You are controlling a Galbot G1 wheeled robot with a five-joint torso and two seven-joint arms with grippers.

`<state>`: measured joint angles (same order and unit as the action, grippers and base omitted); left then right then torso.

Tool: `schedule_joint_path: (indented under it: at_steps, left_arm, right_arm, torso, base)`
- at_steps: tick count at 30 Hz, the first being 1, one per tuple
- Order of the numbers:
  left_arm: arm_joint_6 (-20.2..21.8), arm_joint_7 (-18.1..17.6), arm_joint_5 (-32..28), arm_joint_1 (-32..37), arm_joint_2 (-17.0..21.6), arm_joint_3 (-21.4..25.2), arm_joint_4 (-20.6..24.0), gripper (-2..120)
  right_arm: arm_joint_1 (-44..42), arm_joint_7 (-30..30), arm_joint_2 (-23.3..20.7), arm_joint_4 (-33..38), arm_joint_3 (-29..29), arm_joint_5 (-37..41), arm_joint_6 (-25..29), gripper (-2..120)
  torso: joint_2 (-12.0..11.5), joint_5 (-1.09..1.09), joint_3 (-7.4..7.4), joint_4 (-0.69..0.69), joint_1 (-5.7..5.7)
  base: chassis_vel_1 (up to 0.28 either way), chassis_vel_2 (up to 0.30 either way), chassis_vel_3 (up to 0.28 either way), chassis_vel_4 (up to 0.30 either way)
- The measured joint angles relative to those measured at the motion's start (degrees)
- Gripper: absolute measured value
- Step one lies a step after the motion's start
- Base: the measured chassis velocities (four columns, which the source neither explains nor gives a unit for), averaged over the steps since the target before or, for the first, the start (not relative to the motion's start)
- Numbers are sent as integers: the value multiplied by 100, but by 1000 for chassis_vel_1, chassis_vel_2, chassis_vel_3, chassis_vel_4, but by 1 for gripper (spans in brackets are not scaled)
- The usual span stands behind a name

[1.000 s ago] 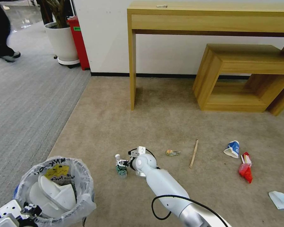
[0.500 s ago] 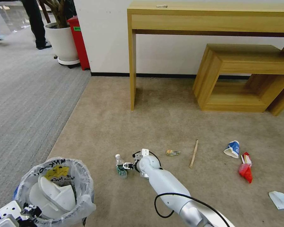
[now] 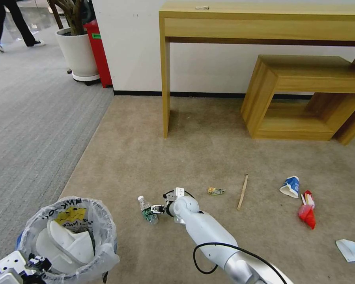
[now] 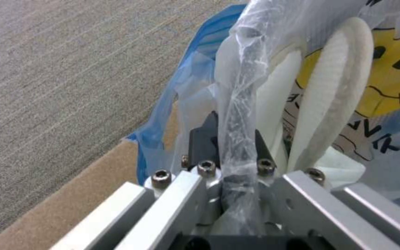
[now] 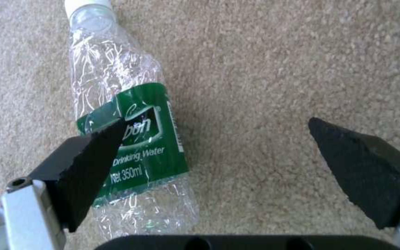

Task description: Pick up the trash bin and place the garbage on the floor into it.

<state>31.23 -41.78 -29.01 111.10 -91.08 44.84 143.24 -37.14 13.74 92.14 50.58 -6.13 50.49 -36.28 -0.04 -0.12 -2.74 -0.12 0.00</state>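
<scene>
The left gripper (image 4: 237, 194) is holding the trash bin (image 3: 69, 236) up at the robot's left side, its fingers (image 4: 202, 139) clamped on the bin's rim through the crinkly plastic liner (image 4: 239, 104). Two white slippers (image 3: 65, 242) are already lying inside the bin, so part of the garbage is judged to be dealt with.

The right gripper (image 5: 214, 139) is reaching low over the floor (image 3: 209, 150), with its fingers (image 5: 84, 166) spread wide and gripping nothing. The clear bottle (image 5: 126, 139) with the green label is lying on its side on the carpet, crushed, under and just beside one finger, while the gap between the fingers is lying mostly over bare carpet. From the head view the bottle (image 3: 147, 211) is resting right at the fingertips, on the side toward the bin. It is not yet picked up, and the fingers would seem to need shifting over it before closing.

Further from the fingers, on the side away from the bin, more litter is waiting on the floor: a crumpled wrapper (image 3: 216, 191) nearest, then a wooden stick (image 3: 242, 192), then a blue-white paper cup (image 3: 290, 186) and a red-white wrapper (image 3: 307, 211) close together, and a blue mask (image 3: 352, 250) at the far right.

So the bin pickup looks done and the slippers are in; the bottle and at least five other pieces are remaining.
</scene>
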Motion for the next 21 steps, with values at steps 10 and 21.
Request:
schedule_joint_path:
  at_steps: [10, 21]
  left_arm:
    - [0, -1, -4, -14, 26, -5, 0, 0]
    - [1, -1, -5, -48, 14, -40, 0, 0]
  right_arm:
    - [-265, 185, 0, 764, -265, 137, -83, 100]
    - [-236, 380, -1, 838, -392, 56, -99, 100]
  torso:
    - [0, 0, 0, 1, 0]
    - [0, 0, 0, 0, 0]
  base:
    - [0, 0, 0, 0]
    - [0, 0, 0, 0]
